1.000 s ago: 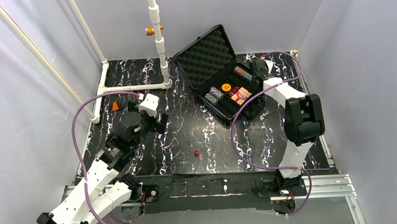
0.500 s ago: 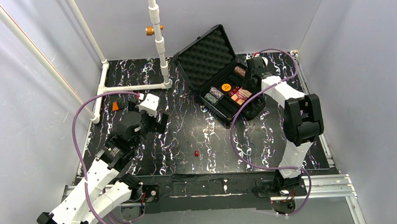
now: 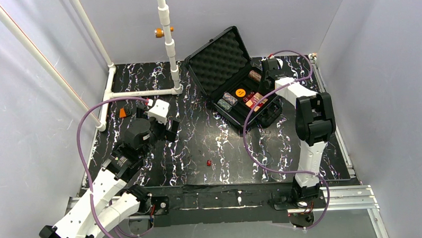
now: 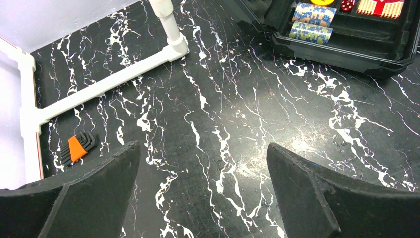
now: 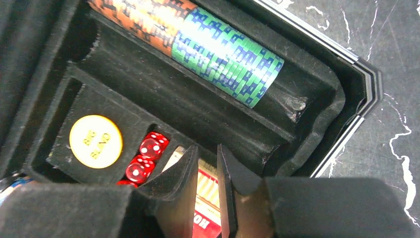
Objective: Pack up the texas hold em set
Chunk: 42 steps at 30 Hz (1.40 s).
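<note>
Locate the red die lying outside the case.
Top view: the red die lies alone on the table, near the front edge around mid-width, well clear of the open case at the back right.

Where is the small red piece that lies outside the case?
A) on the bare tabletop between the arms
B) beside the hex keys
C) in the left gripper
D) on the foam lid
A: the small red piece lies alone on the table, nearer the arm bases than the case.

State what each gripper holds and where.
Left gripper: nothing, wide open. Right gripper: nothing visible; the card box shows through its narrow gap.
</note>
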Each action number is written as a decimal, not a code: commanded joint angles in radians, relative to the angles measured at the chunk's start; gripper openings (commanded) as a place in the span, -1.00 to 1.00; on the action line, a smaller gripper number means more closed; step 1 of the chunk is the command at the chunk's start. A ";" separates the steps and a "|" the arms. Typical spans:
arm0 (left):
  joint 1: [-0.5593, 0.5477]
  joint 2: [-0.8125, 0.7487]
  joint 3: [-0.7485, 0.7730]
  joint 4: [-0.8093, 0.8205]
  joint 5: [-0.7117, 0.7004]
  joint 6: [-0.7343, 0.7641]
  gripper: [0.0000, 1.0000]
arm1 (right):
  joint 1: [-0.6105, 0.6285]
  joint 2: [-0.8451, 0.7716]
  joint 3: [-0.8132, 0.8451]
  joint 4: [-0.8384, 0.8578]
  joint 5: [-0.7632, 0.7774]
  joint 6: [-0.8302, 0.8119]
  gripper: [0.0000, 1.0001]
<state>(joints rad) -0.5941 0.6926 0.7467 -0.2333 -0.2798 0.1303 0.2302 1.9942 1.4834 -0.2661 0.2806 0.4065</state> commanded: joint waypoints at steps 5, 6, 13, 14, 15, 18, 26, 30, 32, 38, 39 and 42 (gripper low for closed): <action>-0.003 0.003 0.016 0.008 -0.003 0.003 0.99 | -0.008 0.017 -0.003 0.041 -0.041 0.001 -0.44; -0.003 0.004 0.016 0.008 -0.002 0.005 0.99 | -0.008 0.017 -0.009 0.042 -0.045 0.003 -0.44; -0.003 0.007 0.017 0.008 -0.002 0.005 0.99 | -0.008 0.008 -0.056 0.049 -0.101 0.009 -0.44; -0.003 0.007 0.017 0.008 -0.002 0.006 0.99 | -0.008 0.007 -0.065 0.048 -0.106 0.011 -0.44; -0.003 0.007 0.017 0.008 -0.002 0.005 0.99 | -0.009 0.005 -0.072 0.048 -0.113 0.013 -0.44; -0.003 0.007 0.017 0.008 -0.002 0.005 0.99 | -0.008 0.001 -0.101 0.051 -0.134 0.019 -0.44; -0.003 0.008 0.017 0.008 -0.001 0.006 0.99 | -0.008 -0.040 -0.162 0.079 -0.208 0.046 -0.44; -0.003 0.007 0.017 0.008 -0.003 0.006 0.99 | -0.006 -0.070 -0.214 0.104 -0.252 0.066 -0.45; -0.003 0.005 0.017 0.008 -0.004 0.006 0.99 | -0.005 -0.081 -0.254 0.122 -0.258 0.073 -0.45; -0.003 0.004 0.017 0.008 -0.004 0.007 0.99 | 0.002 -0.093 -0.341 0.142 -0.261 0.078 -0.46; -0.003 0.004 0.017 0.008 -0.004 0.007 0.99 | 0.002 -0.096 -0.356 0.145 -0.258 0.078 -0.46; -0.003 0.002 0.018 0.006 -0.006 0.006 0.99 | 0.003 -0.105 -0.385 0.144 -0.237 0.068 -0.46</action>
<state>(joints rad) -0.5941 0.6994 0.7467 -0.2333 -0.2802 0.1310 0.1986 1.8858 1.1736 0.0296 0.1089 0.4702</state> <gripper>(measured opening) 0.992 0.274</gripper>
